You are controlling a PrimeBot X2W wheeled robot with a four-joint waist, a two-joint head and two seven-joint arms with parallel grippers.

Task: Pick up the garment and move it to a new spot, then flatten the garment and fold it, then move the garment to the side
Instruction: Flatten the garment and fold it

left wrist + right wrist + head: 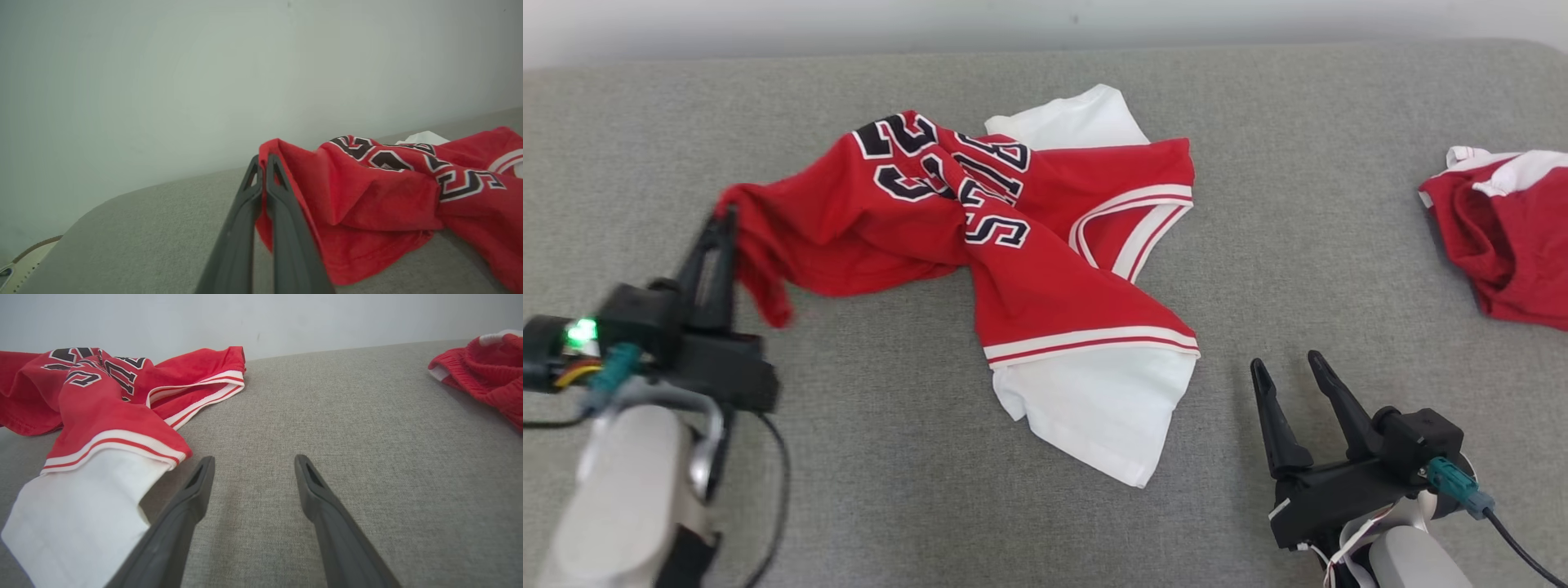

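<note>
A crumpled red jersey (1013,237) with black lettering and white sleeves lies twisted across the middle of the grey cushion. Its left corner is lifted and pinched by my left gripper (723,216), which is shut on the red cloth. In the left wrist view that gripper (264,160) has its fingers pressed together at the edge of the jersey (367,204). My right gripper (1286,367) stands open over bare cushion, just right of the jersey's white sleeve. In the right wrist view this gripper (253,461) holds nothing, and the jersey (102,416) lies to its left.
A second red garment (1503,229) with white trim is bunched at the right edge of the cushion (1339,163), also seen as a red garment (482,371) in the right wrist view. A pale wall runs behind the cushion. The cushion's left corner drops away near something pale (24,261).
</note>
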